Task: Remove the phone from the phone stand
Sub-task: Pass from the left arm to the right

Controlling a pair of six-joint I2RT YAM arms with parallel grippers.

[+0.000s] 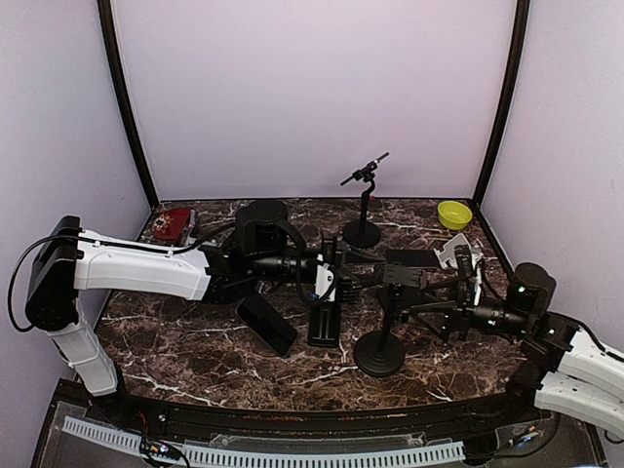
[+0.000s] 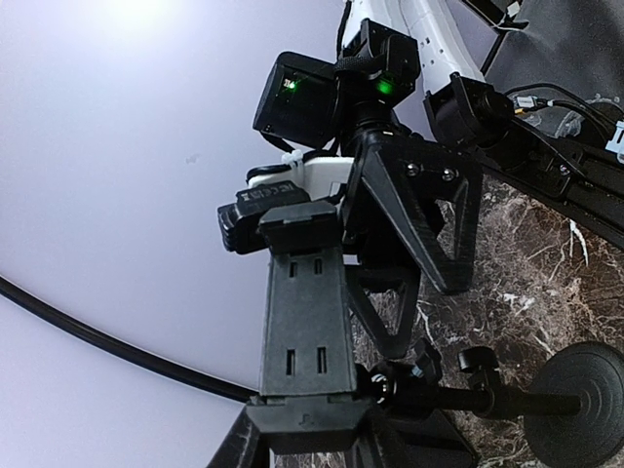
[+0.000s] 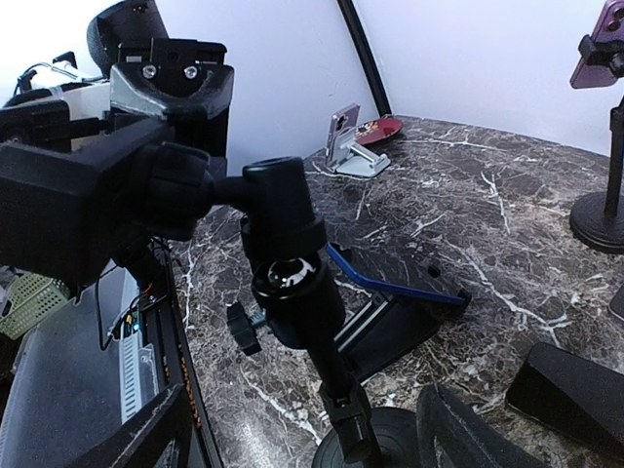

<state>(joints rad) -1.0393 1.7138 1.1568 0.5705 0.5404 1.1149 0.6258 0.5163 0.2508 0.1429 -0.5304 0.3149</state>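
Black from base to top, the phone stand sits on the marbled tabletop between the two hands. Its clamp head lies roughly level on top of the pole, one end turned toward the left hand. That hand comes in from the stand's left and is clenched narrow on the end of the head. In the left wrist view the head's slotted back runs straight out from the hand. The right wrist view shows a screwed finger plate of the left hand resting on the head's upper side.

The right hand reaches in from the opposite side and is released. Its fingers are spread on either side of the pole below the ball joint, with a gap showing on both sides.

The clamp head grips no phone. A dark phone lies flat on the tabletop on the near side of the left hand's wrist, apart from the stand. It is beside a black ribbed block that sits just nearer than that hand's fingertips. A dark slab lies just beyond the right hand's fingertips.

Well beyond both hands, a second stand holds a pinkish phone in its clamp. A yellow bowl sits far behind the right hand.
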